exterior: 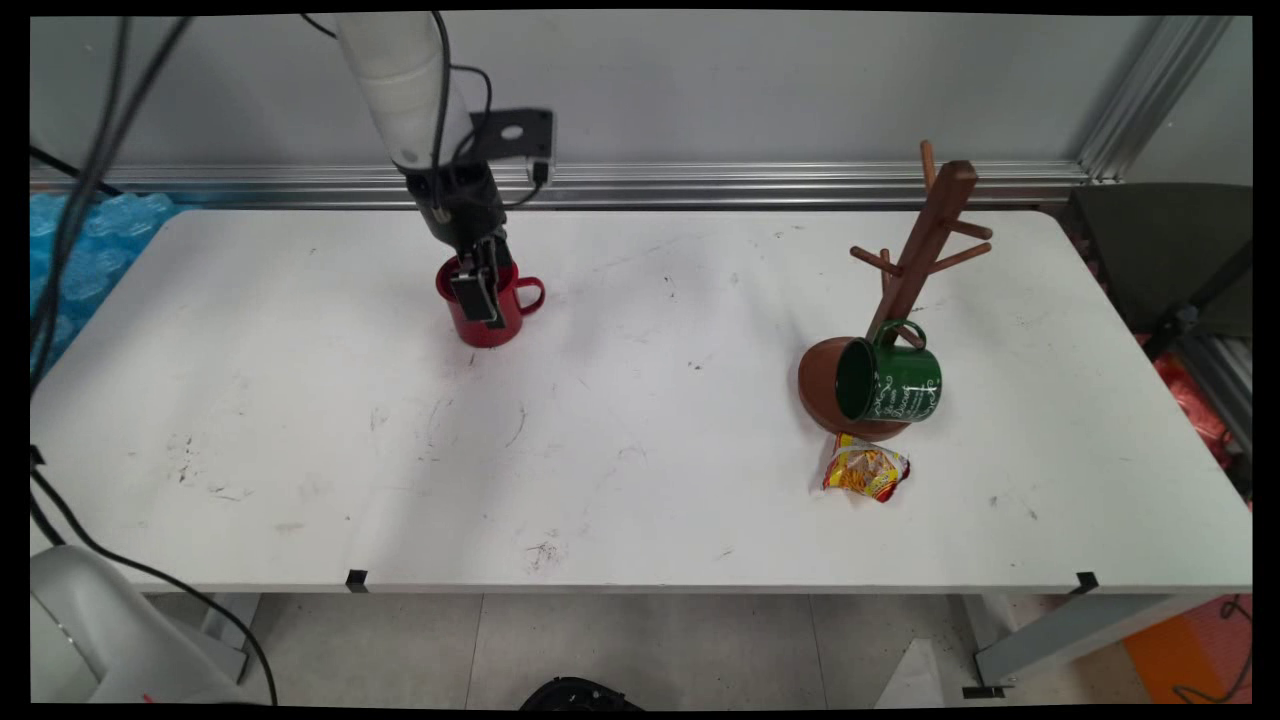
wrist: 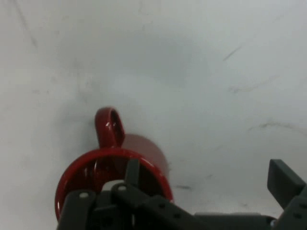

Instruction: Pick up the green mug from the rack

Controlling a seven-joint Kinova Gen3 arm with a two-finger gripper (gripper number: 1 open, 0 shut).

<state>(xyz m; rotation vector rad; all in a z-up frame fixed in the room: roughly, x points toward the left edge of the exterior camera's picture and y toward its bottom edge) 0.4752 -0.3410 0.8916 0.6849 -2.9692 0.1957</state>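
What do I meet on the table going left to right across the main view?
Red mug with the claw at its rim, one finger inside and one outside → wooden mug tree with a green mug hanging at its base → snack packet just in front of that base.
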